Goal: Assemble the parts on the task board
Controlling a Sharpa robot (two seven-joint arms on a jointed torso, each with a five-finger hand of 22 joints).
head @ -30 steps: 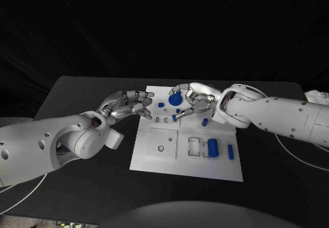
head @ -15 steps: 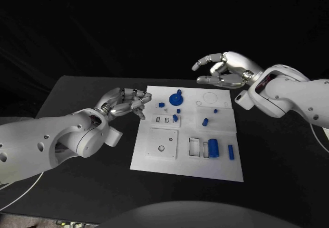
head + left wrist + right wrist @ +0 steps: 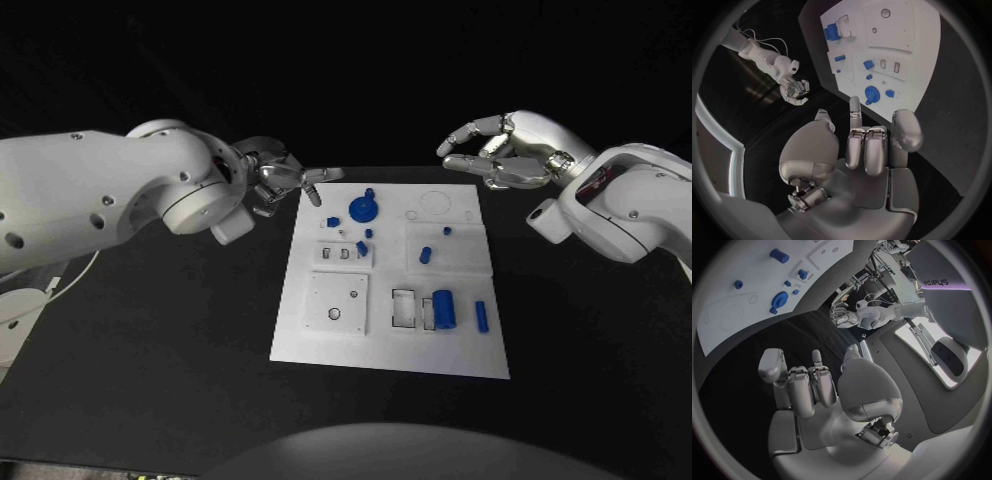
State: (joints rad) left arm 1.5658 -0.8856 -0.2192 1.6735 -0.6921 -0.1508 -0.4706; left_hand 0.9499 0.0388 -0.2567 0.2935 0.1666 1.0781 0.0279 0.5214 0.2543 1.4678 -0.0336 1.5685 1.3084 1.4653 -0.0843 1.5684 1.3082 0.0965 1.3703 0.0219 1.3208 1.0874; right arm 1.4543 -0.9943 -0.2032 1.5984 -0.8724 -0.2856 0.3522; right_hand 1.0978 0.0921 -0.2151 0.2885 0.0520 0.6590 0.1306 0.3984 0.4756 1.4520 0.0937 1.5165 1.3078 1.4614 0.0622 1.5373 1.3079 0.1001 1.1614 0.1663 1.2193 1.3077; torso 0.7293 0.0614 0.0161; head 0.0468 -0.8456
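Note:
The white task board (image 3: 335,345) lies in the middle of the table. On its far part sit a round blue disc part (image 3: 365,209) and several small blue pieces, among them a peg (image 3: 426,255). A thick blue cylinder (image 3: 444,310) and a slim blue bar (image 3: 480,316) lie nearer on the right side. My left hand (image 3: 281,185) hovers off the board's far left corner, fingers loosely bent, holding nothing. My right hand (image 3: 505,152) is raised beyond the far right corner, also holding nothing. The left wrist view shows my left hand (image 3: 870,150), the board (image 3: 904,30) and the disc (image 3: 872,93).
The black table (image 3: 173,330) spreads wide on both sides of the board. In the right wrist view my right hand (image 3: 817,390) hangs above the table beside the board (image 3: 742,270), with my left hand (image 3: 842,317) farther off.
My right hand has lifted off the board's far part and drawn back to the right. My left hand has risen from the board's left edge and pulled away.

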